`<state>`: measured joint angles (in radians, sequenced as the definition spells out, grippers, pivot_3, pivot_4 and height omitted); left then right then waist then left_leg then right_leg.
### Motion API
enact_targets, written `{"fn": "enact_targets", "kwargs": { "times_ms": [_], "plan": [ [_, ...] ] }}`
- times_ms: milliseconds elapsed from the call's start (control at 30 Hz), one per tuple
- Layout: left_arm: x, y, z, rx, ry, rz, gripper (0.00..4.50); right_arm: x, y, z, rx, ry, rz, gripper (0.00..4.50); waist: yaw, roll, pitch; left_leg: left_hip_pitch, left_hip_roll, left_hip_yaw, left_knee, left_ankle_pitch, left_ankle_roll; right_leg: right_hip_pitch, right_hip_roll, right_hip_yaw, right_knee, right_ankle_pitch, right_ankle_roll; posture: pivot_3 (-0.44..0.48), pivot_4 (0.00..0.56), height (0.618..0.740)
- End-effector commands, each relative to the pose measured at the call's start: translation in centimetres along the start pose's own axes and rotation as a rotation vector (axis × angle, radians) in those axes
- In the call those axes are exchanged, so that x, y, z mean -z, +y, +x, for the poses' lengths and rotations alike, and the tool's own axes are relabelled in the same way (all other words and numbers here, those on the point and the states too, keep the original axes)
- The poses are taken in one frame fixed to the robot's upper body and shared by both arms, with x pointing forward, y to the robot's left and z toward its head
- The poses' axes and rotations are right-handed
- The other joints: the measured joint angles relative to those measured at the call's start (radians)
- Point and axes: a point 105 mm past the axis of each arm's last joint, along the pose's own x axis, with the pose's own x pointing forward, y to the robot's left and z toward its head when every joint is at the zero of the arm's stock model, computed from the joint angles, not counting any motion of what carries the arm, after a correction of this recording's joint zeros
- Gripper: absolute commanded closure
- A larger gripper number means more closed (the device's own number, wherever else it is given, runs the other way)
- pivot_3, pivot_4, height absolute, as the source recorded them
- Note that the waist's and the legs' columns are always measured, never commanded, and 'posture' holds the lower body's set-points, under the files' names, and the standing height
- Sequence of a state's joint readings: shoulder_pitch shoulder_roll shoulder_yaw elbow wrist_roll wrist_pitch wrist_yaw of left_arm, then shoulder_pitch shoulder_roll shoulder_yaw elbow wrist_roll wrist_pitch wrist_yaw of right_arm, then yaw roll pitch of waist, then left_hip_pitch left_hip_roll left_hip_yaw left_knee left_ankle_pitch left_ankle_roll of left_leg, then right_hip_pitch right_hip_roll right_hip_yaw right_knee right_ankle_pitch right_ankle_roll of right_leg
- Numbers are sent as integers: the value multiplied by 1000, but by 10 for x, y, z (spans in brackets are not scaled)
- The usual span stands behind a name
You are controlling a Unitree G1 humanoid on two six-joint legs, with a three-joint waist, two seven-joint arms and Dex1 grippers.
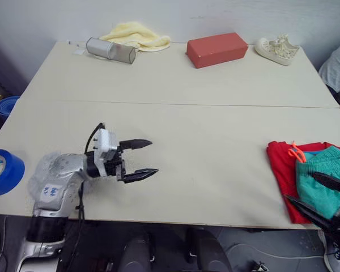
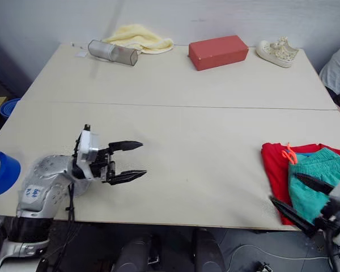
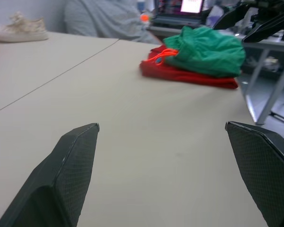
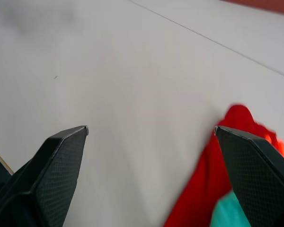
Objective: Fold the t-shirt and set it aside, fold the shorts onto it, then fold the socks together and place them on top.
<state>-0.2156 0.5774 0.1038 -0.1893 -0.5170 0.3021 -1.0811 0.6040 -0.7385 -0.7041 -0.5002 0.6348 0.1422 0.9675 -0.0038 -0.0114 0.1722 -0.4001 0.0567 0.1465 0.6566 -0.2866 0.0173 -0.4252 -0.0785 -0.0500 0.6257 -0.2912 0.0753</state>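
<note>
- So far, we see the t-shirt (image 1: 279,168) folded at the table's near right edge, the shorts (image 1: 323,181) folded on it.
- Socks remain to do; we cannot spot them.
- Our left gripper (image 1: 144,158) and right gripper (image 2: 297,195) both hang spread apart, holding nothing.

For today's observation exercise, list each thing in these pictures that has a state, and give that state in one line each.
T-shirt: folded, flat at the table's right edge.
Shorts: folded, lying on the t-shirt.
Left hand: open, over bare table.
Right hand: open, beside the clothes pile.
Sneaker: upright at the far edge.
Yellow cloth: crumpled.
Grey cylinder: lying on its side.
</note>
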Motion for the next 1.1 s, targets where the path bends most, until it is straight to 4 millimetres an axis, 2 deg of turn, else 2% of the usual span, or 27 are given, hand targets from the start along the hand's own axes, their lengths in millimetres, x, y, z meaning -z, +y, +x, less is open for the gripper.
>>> {"fn": "enact_targets", "kwargs": {
  "times_ms": [33, 167, 300, 433, 533, 633, 667, 700, 800, 900, 1100],
  "plan": [
    [-18, 3, -29, -142, -7, 87, 0, 1, 6, 22, -91, -57, -91, 150, 1, -1, 1, 0, 0, 0, 1, 0, 0, 0, 0, 0, 1, 0, 0, 0, 150, 740],
    [-13, 3, -89, -355, 74, 112, 0, -12, 18, 49, -196, -174, -167, 150, 0, -1, 1, 1, 1, 0, 1, 0, -1, 0, -1, 0, 2, -1, -1, 0, 150, 740],
    [-3, -3, -147, -590, 148, 76, 0, -12, 34, 64, -315, -232, -220, 150, -2, -3, 2, 4, 5, 1, 2, -2, -3, 3, -1, -1, 2, -2, -4, 0, 150, 740],
    [14, -31, -200, -807, 224, 0, 0, -16, 49, 70, -393, -375, -215, 150, -4, -6, 1, 15, 9, 1, 2, -9, -5, 14, -3, -3, -1, -5, -8, 0, 150, 740],
    [27, -57, -241, -989, 276, -54, 0, -12, 59, 72, -451, -395, -212, 150, -4, -7, 1, 15, 10, 1, 2, -10, -6, 13, -3, -3, -1, -6, -10, 0, 150, 740],
    [37, -77, -271, -1142, 296, -128, 0, -9, 65, 72, -497, -396, -202, 150, -2, -10, -1, 15, 10, 1, 2, -11, -6, 13, -3, -4, -1, -7, -11, 0, 150, 740],
    [41, -82, -277, -1171, 298, -158, 0, -9, 66, 72, -511, -397, -202, 150, -1, -11, -1, 15, 11, 1, 2, -12, -7, 13, -3, -4, -1, -8, -15, 0, 150, 740],
    [45, -89, -285, -1207, 308, -189, 0, -9, 68, 71, -534, -401, -205, 150, 0, -12, -2, 16, 11, 1, 2, -14, -11, 13, -4, -4, -1, -15, -27, 0, 150, 740],
    [49, -97, -296, -1279, 275, -292, 0, -15, 74, 69, -578, -427, -231, 150, 0, -16, -4, 17, 11, 1, 2, -15, -12, 13, -4, -4, -1, -16, -28, 0, 150, 740],
    [37, -79, -281, -1277, 123, -425, 0, -31, 83, 72, -622, -478, -248, 150, 1, -18, -5, 17, 11, 0, 1, -15, -12, 14, -5, -4, -1, -16, -28, 0, 150, 740],
    [34, -41, -275, -1276, 118, -753, 0, -35, 86, 77, -654, -489, -258, 150, -1, -21, -8, 19, 12, 0, 0, -15, -14, 14, -5, -4, 1, -17, -30, 0, 150, 740]
  ]
}}
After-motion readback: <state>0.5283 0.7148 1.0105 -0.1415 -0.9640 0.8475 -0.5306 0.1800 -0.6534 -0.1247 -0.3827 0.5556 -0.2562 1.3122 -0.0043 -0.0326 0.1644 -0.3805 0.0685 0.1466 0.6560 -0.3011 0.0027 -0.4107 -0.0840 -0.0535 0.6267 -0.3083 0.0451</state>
